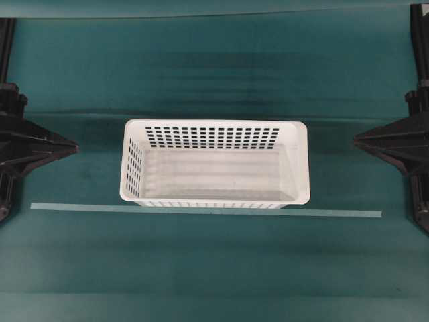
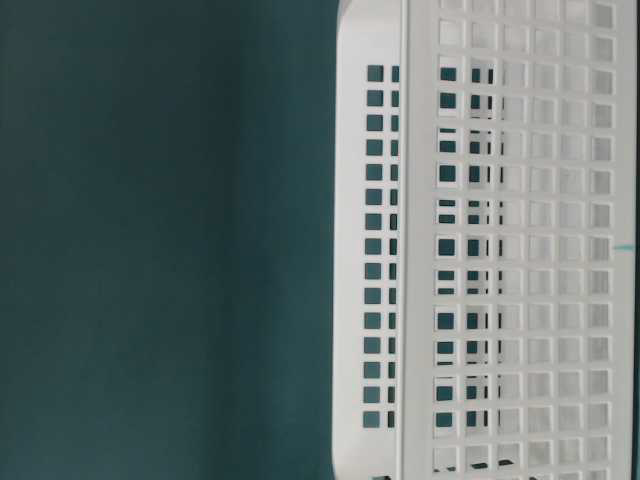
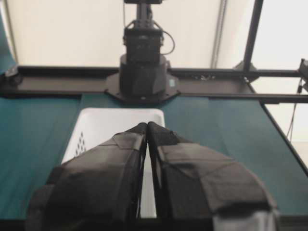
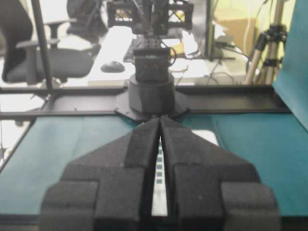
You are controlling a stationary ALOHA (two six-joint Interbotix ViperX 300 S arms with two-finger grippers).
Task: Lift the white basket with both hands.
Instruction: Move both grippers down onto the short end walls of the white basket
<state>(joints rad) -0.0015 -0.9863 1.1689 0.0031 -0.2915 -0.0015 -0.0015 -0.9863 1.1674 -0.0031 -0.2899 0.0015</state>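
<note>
1. The white basket [image 1: 214, 163], a rectangular plastic tub with a rounded rim, slotted walls and a smooth solid floor, sat mid-table on the teal cloth [image 1: 214, 67], its near side along a pale tape strip [image 1: 335, 213].
2. The left gripper [image 3: 147, 127] was clenched, its matte black padded fingertips meeting, well apart from the basket.
3. The right gripper [image 4: 160, 120] was likewise clenched on nothing.

Your left gripper [image 3: 147, 126] has matte black wedge-shaped fingers wrapped in creased black tape. Your right gripper [image 4: 160, 119] has blocky, stepped black fingers with grainy foam-like surfaces.
</note>
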